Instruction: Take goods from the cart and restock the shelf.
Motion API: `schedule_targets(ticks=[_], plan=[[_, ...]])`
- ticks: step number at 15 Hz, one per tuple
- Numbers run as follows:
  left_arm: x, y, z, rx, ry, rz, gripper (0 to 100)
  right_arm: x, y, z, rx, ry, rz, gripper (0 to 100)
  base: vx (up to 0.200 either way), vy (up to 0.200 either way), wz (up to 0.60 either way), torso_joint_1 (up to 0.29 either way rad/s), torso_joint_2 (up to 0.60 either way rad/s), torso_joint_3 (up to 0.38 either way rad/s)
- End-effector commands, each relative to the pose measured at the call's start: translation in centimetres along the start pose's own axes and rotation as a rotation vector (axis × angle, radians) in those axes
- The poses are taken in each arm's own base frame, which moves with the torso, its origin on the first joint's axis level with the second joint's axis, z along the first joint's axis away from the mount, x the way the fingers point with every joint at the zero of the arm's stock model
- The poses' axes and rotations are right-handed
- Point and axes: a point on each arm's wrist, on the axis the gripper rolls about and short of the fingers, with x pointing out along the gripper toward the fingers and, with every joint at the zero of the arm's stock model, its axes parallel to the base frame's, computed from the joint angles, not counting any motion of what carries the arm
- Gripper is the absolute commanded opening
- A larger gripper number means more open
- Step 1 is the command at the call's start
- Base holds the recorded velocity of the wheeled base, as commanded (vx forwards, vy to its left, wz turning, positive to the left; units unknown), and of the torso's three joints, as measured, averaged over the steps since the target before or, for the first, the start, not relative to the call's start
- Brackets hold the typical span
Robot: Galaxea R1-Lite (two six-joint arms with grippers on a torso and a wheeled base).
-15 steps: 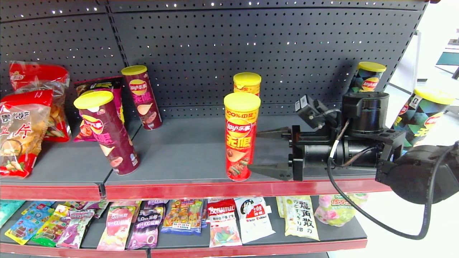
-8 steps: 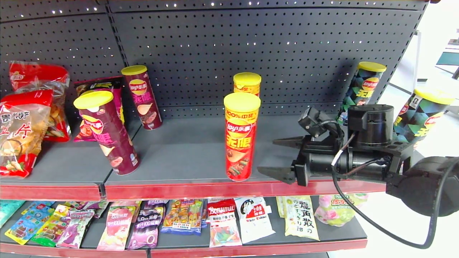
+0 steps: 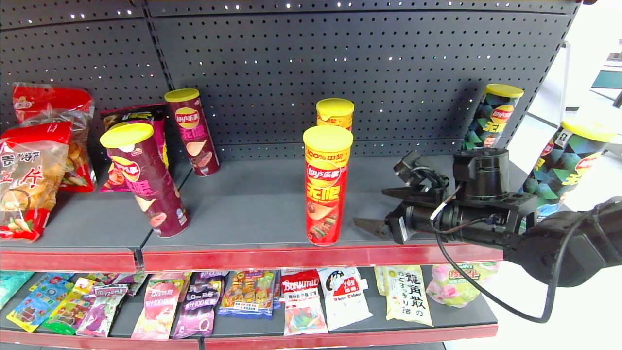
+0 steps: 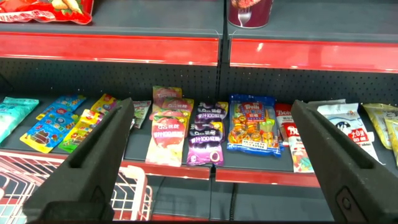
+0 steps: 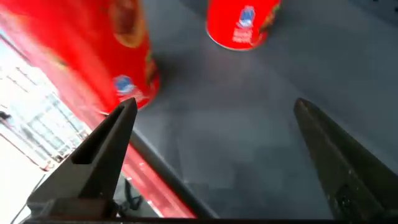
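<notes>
A red chip can with a yellow lid stands upright near the front edge of the grey shelf. My right gripper hovers open just right of it, fingers pointing at the can without touching. In the right wrist view, the open right gripper faces the same red can and a second red can farther back. My left gripper is open and empty in front of the lower shelf, above the red and white cart.
Two maroon cans and red snack bags fill the shelf's left side. A second red can stands at the back. Dark patterned cans stand at the right. Snack packets line the lower shelf.
My right gripper has drawn back to the right, away from the red can, and dropped a little. The can stays standing on the shelf.
</notes>
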Motion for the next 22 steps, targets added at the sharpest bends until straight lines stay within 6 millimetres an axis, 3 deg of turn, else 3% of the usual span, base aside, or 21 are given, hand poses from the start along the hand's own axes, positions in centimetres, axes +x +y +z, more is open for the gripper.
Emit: schedule_targets(ticks=[1,10,22], plan=[[0.0,0.0,0.0,0.000,0.001,0.001,100,1.0,-0.4,-0.8,0.009,0.029,-0.009,100,0.000,0.000,0.00,0.000,0.00,0.000],[0.0,0.0,0.0,0.000,0.001,0.001,100,2.5,0.5,-0.7,-0.031,0.042,-0.014,100,0.000,0.000,0.00,0.000,0.00,0.000],[0.0,0.0,0.0,0.000,0.001,0.001,100,3.7,0.2,-0.2,-0.036,0.024,-0.014,100,0.000,0.000,0.00,0.000,0.00,0.000]])
